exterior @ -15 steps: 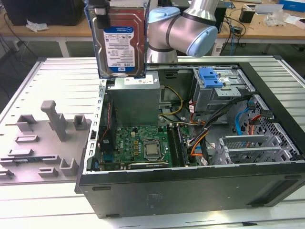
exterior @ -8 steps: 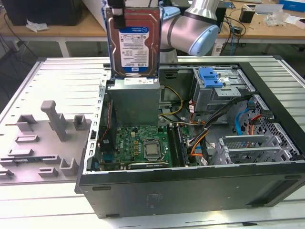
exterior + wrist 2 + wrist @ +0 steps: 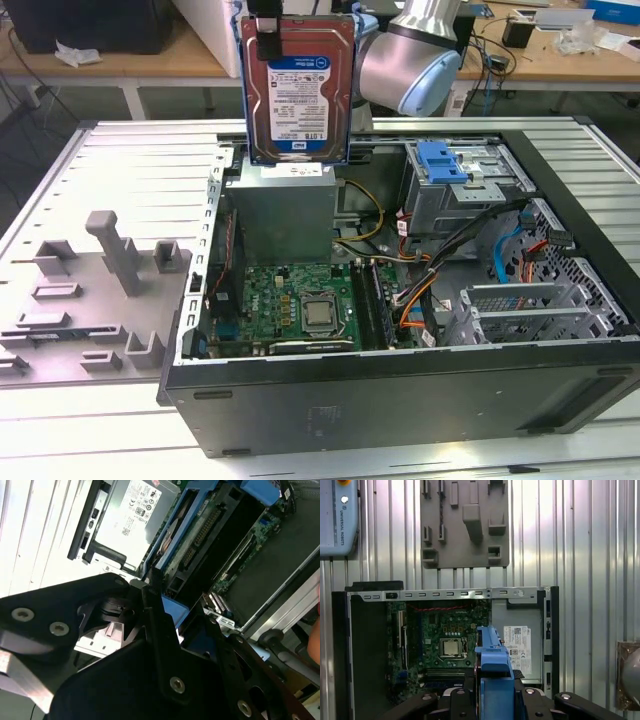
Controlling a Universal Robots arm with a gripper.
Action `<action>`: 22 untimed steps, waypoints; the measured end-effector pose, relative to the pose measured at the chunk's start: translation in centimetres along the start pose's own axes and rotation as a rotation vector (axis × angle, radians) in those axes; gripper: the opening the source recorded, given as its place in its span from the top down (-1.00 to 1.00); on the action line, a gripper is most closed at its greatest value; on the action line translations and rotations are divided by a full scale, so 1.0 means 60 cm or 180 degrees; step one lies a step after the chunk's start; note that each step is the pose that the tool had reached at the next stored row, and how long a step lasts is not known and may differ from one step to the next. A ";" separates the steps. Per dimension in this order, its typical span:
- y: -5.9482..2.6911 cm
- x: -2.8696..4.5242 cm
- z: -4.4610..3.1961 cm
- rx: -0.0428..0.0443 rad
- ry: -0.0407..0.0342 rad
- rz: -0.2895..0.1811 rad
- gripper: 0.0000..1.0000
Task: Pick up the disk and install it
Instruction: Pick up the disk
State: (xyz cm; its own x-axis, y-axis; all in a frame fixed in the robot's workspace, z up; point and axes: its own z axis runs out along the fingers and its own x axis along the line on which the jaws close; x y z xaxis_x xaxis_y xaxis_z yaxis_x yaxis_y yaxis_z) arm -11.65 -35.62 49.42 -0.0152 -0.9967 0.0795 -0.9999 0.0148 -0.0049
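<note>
We see the black end effector (image 3: 495, 697) pinching the blue-framed reddish-brown metal disk (image 3: 298, 90) upright, in free air above the open black computer case (image 3: 400, 395). Directly below stands the grey power-supply box (image 3: 285, 215). The green motherboard (image 3: 290, 300) and tangled cables (image 3: 420, 290) crowd the case floor.
</note>
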 end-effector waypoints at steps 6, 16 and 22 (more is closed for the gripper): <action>0.000 0.001 0.000 0.0000 -0.0001 -0.0001 0.27; -0.001 0.026 0.002 0.0000 -0.0025 0.0000 0.27; -0.005 0.047 0.004 -0.0001 -0.0056 0.0000 0.27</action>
State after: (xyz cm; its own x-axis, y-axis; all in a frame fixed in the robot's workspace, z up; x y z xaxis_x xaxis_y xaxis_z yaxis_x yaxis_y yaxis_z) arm -11.37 -38.48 49.42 -0.0150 -0.9980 0.0619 -0.9999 0.0147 -0.0046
